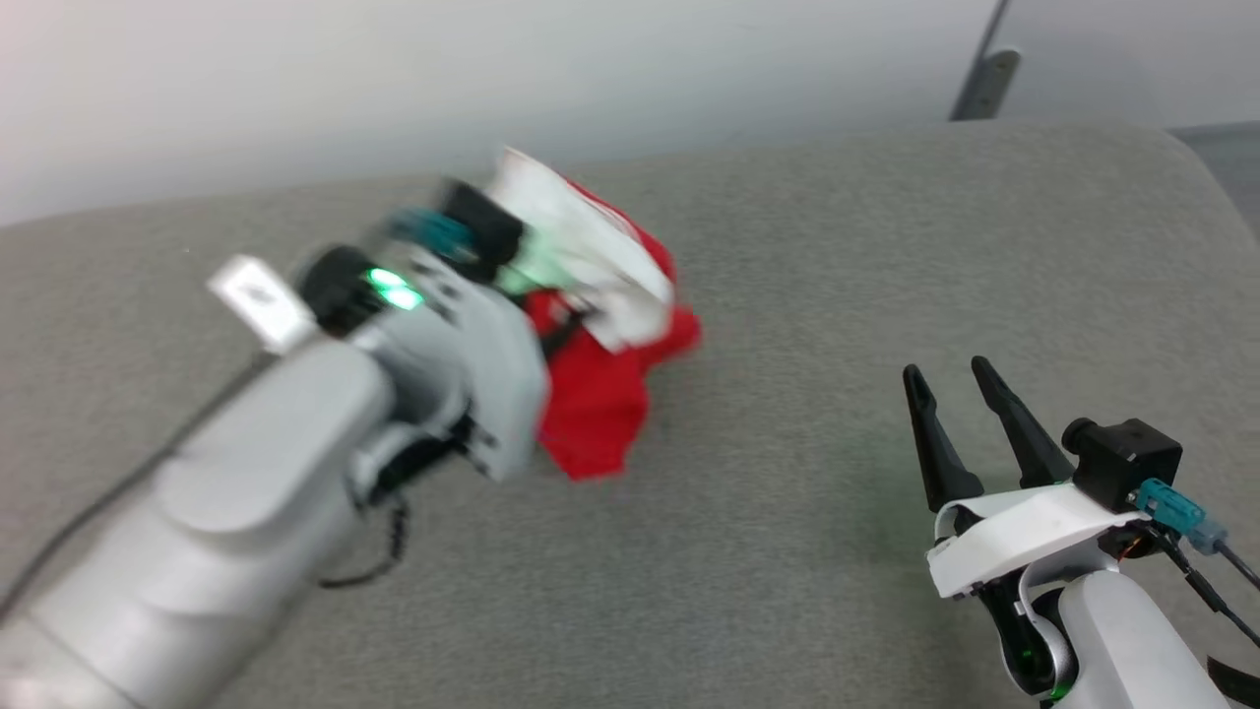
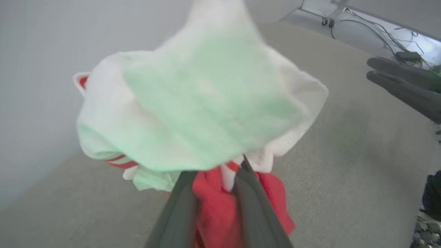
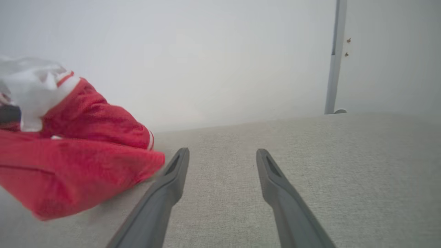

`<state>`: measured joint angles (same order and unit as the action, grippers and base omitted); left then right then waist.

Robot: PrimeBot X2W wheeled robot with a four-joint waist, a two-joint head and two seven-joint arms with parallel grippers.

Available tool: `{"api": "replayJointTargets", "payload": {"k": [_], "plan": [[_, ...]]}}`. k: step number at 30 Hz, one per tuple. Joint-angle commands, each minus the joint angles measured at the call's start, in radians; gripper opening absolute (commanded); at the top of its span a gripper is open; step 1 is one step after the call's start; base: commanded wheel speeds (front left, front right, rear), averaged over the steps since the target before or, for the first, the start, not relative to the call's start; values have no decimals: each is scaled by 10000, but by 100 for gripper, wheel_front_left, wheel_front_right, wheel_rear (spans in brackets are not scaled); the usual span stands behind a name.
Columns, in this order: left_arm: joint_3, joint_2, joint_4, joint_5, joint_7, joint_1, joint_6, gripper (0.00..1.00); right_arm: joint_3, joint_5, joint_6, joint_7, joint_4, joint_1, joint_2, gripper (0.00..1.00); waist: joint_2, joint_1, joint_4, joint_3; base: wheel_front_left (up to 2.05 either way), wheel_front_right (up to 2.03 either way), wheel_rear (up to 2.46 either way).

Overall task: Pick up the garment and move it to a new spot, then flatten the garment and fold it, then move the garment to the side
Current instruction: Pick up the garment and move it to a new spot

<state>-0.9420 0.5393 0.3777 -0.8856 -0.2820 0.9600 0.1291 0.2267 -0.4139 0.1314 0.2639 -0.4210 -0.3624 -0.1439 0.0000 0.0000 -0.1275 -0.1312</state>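
Note:
The garment (image 1: 598,399) is a bunched red shirt with white sleeves, hanging just above the grey padded surface (image 1: 837,256), blurred. My left gripper (image 1: 557,317) reaches in from the left and is shut on it. In the left wrist view, red cloth sits pinched between the fingers (image 2: 217,172) and a white sleeve of the garment (image 2: 206,103), tinted green by a light, billows above. My right gripper (image 1: 947,372) stands open at the lower right, apart from the cloth. The right wrist view shows the garment (image 3: 75,165) to the left of that open gripper (image 3: 223,153).
A pale wall runs behind the padded surface. A grey metal post (image 1: 984,79) stands at the back right, also seen as a post (image 3: 334,69) in the right wrist view. Cables (image 2: 379,34) lie on the floor beyond the surface's far edge.

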Motion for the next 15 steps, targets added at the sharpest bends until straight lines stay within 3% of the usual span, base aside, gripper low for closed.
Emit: {"api": "replayJointTargets", "payload": {"k": [1,9,15], "plan": [[-327,-246,-82,49,-78,-3,16,0,-146,-27,-14,5,121,80,91,100,0,0,-617,-296,0,0,0],[-2229,-1584,1053,363,-120,692,16,0,-674,-136,-14,3,571,-30,507,100,0,0,-1936,-1123,0,0,0],[-2883,-2458,2715,-162,135,1099,16,0,-730,-329,-14,3,703,-3,822,100,0,0,-2947,-1593,0,0,0]]}}
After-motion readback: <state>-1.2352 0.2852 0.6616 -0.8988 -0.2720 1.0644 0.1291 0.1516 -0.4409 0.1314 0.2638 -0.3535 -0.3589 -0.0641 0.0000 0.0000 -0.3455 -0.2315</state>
